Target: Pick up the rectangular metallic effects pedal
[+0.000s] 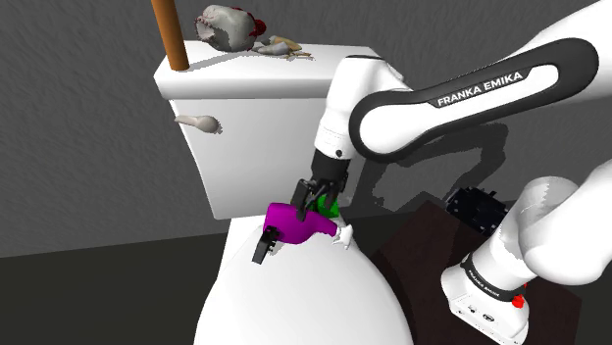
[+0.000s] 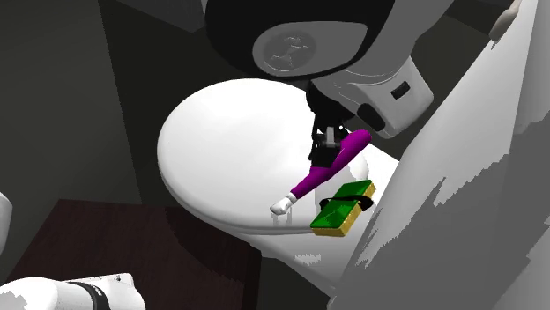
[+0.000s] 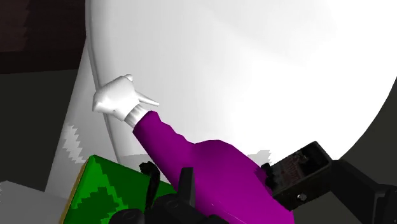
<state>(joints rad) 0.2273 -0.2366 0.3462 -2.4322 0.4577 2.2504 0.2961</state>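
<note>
**Item:** effects pedal [image 2: 342,210], a flat rectangular box with a green top, gold-coloured sides and a black fitting across the top.

**Location:** lies flat at the rear of the closed toilet lid [image 2: 220,132], against the foot of the tank [image 1: 255,98]. It is just beside a purple spray bottle [image 2: 330,166] lying on its side.

**Handling (judged):** rigid, fairly dense and not fragile. The smooth sides are likely slippery. It is best taken across the two long sides, clear of the black fitting and of the bottle crowding one edge.

**Gripper** [image 1: 316,199]**:** hangs low, close over the pedal and bottle. The jaws are apart, with the bottle between them; whether they have hold of it cannot be told.


**Writing:** "FRANKA EMIKA" on the arm [image 1: 481,86]. No legible label on the pedal.
</note>
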